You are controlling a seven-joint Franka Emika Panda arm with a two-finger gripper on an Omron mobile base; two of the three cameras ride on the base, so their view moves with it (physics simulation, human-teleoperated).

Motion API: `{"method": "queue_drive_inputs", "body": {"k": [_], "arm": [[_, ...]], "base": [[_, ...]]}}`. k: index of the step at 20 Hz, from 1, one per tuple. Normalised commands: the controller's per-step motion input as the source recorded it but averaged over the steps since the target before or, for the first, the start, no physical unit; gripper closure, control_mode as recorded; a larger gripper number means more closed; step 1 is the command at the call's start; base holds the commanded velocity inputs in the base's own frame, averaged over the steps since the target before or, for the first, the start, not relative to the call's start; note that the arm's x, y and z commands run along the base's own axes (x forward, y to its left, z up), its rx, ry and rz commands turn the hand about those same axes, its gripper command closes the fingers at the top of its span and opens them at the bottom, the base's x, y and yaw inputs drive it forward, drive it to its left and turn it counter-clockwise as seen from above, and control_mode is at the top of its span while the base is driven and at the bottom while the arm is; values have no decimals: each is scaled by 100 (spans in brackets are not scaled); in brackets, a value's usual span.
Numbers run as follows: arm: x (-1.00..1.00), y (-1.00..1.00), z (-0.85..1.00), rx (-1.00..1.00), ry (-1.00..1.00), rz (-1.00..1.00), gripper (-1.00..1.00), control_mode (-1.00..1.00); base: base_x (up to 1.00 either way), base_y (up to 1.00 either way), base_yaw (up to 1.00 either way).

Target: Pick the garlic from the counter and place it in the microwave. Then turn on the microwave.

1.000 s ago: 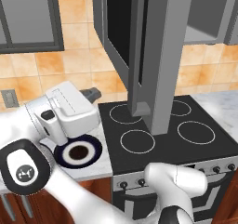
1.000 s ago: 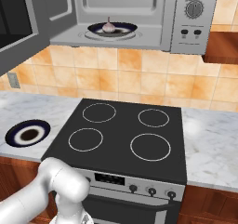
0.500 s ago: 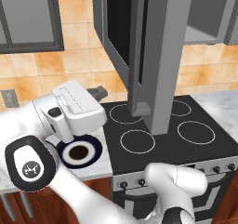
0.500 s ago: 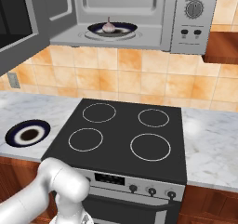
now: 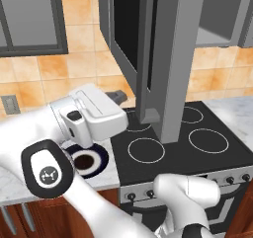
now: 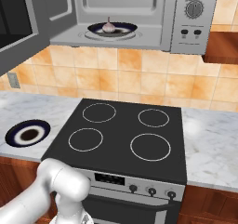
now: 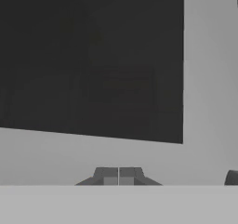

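One step done: the garlic (image 6: pixel 108 27) sits on a small dark dish inside the microwave (image 6: pixel 139 16), above the stove (image 6: pixel 123 137), with nothing left to carry.
Door: the microwave door (image 5: pixel 148 59) hangs wide open, swung out over the stove's left side; its dark glass and grey frame face the hand view at close range.
Gripper: the gripper (image 7: pixel 119 175) has its two tips pressed together and holds nothing; it points at the grey frame below the door glass (image 7: pixel 93 60).
Arm: the white wrist reaches in from the left, over the plate (image 5: pixel 85 159) on the counter (image 6: pixel 37 111), with the hand just beside the door's outer face.
Controls: the dial (image 6: pixel 194 8) and two small buttons sit on the panel at the microwave's right end, well apart from the hand.
Step in hand: judged to be closing the door, then starting the oven.
Risk, glancing push: closed tips on smooth frame could slide off if the push lands near the hinge or runs along the face instead of into it, leaving the door ajar.
Risk, half-shut door: if the door stops short of latching, pressing start would likely do nothing.
Risk, jolt: a hard slam could rock the garlic off its dish, though it would stay inside.
Risk, sweep: the wrist passes high over the plate and is unlikely to knock it in a wide swing.
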Motion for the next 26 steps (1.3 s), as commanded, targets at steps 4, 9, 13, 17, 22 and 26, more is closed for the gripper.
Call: {"method": "queue_drive_inputs", "body": {"k": [4,9,13,17,22,26], "arm": [[-1,-23,0,0,0,1,100,-100],[-11,-21,3,0,-1,2,100,-100],[-18,-19,15,0,-3,1,100,-100],[-15,-20,18,0,-4,0,100,-100],[-5,-20,11,0,-1,0,100,-100],[1,-26,7,0,0,0,100,-100]], "base": [[0,0,0],[0,0,0],[0,0,0],[0,0,0],[0,0,0],[0,0,0]]}}
